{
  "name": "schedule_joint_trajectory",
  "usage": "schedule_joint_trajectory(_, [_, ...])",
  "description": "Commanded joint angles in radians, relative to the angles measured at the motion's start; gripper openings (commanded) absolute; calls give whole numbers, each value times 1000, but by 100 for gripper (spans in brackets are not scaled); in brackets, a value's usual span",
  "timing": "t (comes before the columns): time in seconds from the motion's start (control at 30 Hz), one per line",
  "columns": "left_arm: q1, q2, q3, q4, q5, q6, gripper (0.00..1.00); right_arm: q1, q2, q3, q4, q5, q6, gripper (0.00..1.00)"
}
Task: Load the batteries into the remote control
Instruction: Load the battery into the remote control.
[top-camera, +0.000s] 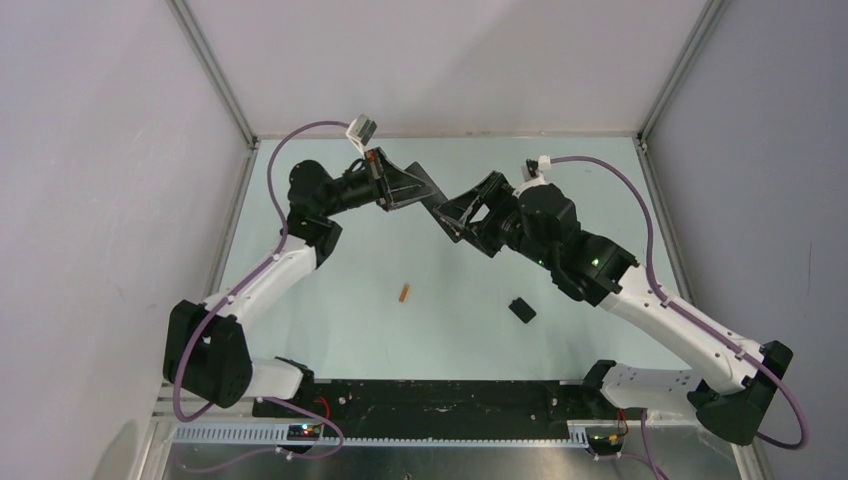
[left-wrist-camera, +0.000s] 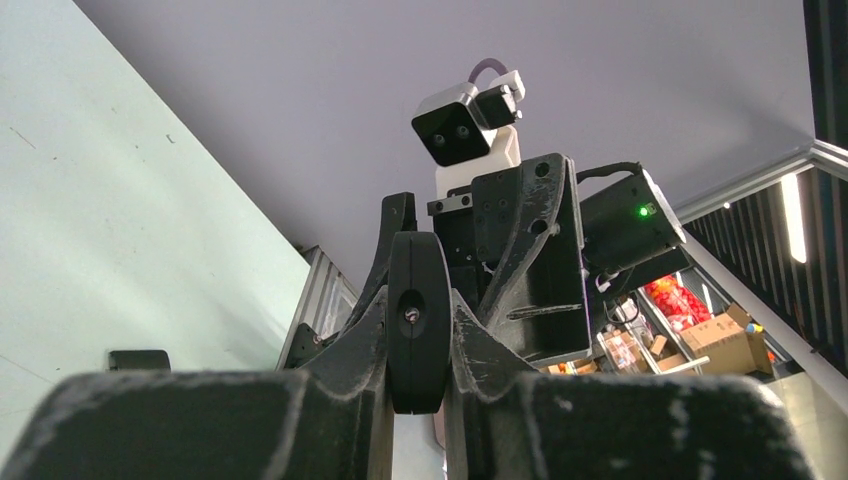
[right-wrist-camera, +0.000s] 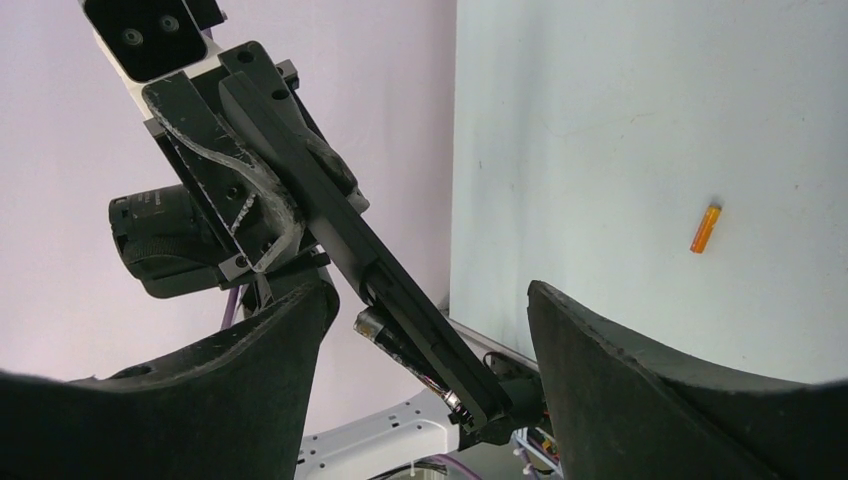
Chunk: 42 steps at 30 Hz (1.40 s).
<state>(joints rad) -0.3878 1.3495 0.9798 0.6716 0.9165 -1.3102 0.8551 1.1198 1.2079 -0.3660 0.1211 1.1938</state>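
– Where is the remote control (right-wrist-camera: 400, 290)?

– Off the surface (top-camera: 340, 330), in the air between the two arms. The left tool (left-wrist-camera: 418, 340) is clamped on it. The left wrist view sees it end on, a narrow black slab pinched between both fingers.

– And the right tool (right-wrist-camera: 428, 298)?

– Spread wide. Its two fingers stand either side of the remote's free end and neither touches it.

– The batteries?

– The orange battery (top-camera: 404, 293) lies alone on the surface, well apart from both tools. The dark battery (right-wrist-camera: 380, 332) lies against the remote's lower half, pale tip up. I cannot tell whether it sits fully in the bay, as the bar's edge hides part of it.

– Anything else?

– A small black cover (top-camera: 521, 310) lies on the surface below the right arm. From above, the remote shows plainly as a dark bar between the two tools.
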Motion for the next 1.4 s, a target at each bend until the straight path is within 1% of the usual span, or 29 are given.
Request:
schedule_joint_trajectory(0.0, [4,-42,-1,39,-22,-9,0,-6,6,3,29,-28,3,76])
schedule_joint_trajectory(0.03, [4,-41,0,39,-22,-8,0,-6,7,2,29,-31,3,75])
schedule_joint_trajectory(0.2, [3,-40,-1,39,-27,-9,0,-11,7,3,21,-41,2,65])
schedule_joint_trajectory(0.5, [4,-42,4,39,-34,-18,0,-21,-17,-38,53,-54,11,54])
schedule_joint_trajectory(0.83, [7,-44,12,39,-47,-27,0,-27,-39,-63,58,-67,18,49])
schedule_joint_trajectory(1.27, [10,-31,32,39,-47,-32,0,-38,-49,-102,102,-109,22,47])
schedule_joint_trajectory(1.37, [11,-29,37,39,-48,-38,0,-38,-55,-119,117,-144,16,46])
